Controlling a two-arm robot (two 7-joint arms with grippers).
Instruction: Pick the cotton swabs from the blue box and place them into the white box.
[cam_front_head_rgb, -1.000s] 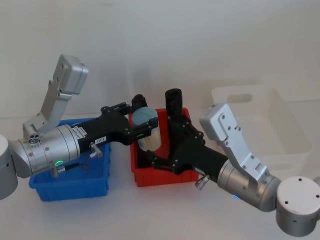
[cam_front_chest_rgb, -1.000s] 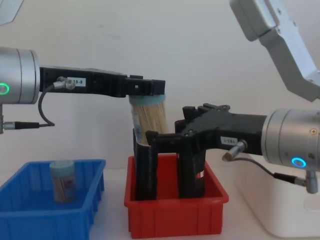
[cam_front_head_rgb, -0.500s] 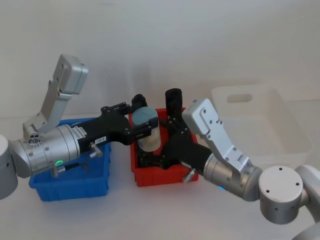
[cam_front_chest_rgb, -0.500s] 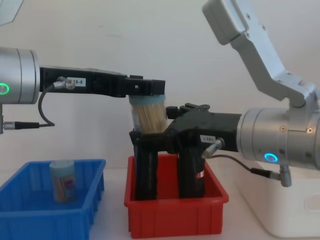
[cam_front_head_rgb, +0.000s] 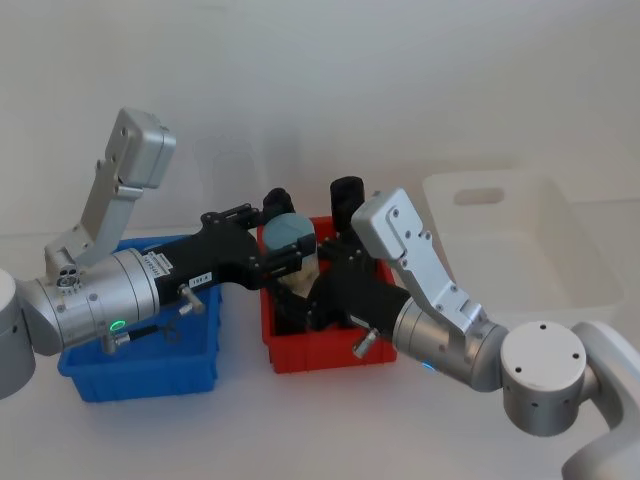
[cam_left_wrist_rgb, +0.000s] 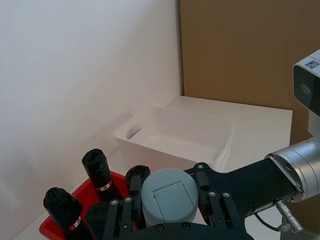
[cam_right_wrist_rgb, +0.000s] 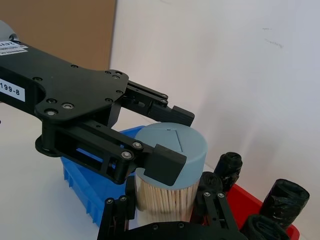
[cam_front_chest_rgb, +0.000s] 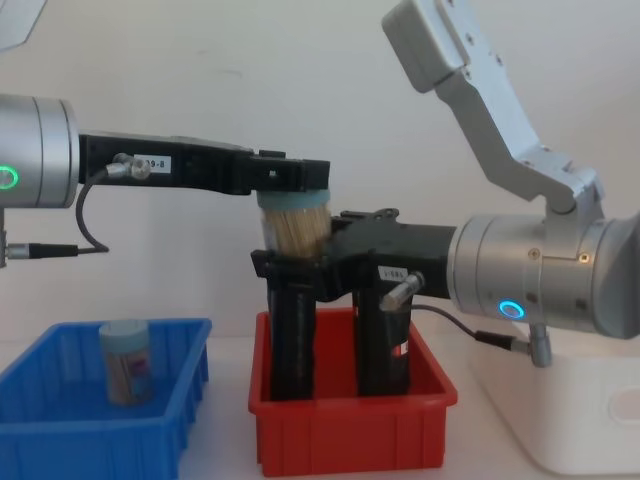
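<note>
A cotton swab jar (cam_front_chest_rgb: 295, 228) with a pale blue-grey lid (cam_front_head_rgb: 290, 231) hangs above the red bin. My left gripper (cam_front_chest_rgb: 293, 192) is shut on its lid; its fingers (cam_right_wrist_rgb: 169, 162) clamp the lid from two sides. My right gripper (cam_front_chest_rgb: 290, 268) reaches in from the right, open, with one finger on each side of the jar's lower part (cam_right_wrist_rgb: 165, 192). A second jar (cam_front_chest_rgb: 125, 360) stands upright in the blue box (cam_front_chest_rgb: 60, 440). The white box (cam_front_head_rgb: 560, 250) sits at the far right with nothing visible in it (cam_left_wrist_rgb: 175, 135).
The red bin (cam_front_chest_rgb: 350, 432) stands between the blue and white boxes, right under both grippers. It holds tall black upright objects (cam_front_chest_rgb: 380, 340), whose tops (cam_left_wrist_rgb: 97, 167) reach close to the right gripper's fingers. A white wall runs behind the table.
My right gripper has moved left to the hanging jar and now straddles its lower part. The left gripper and the jar have stayed in place.
</note>
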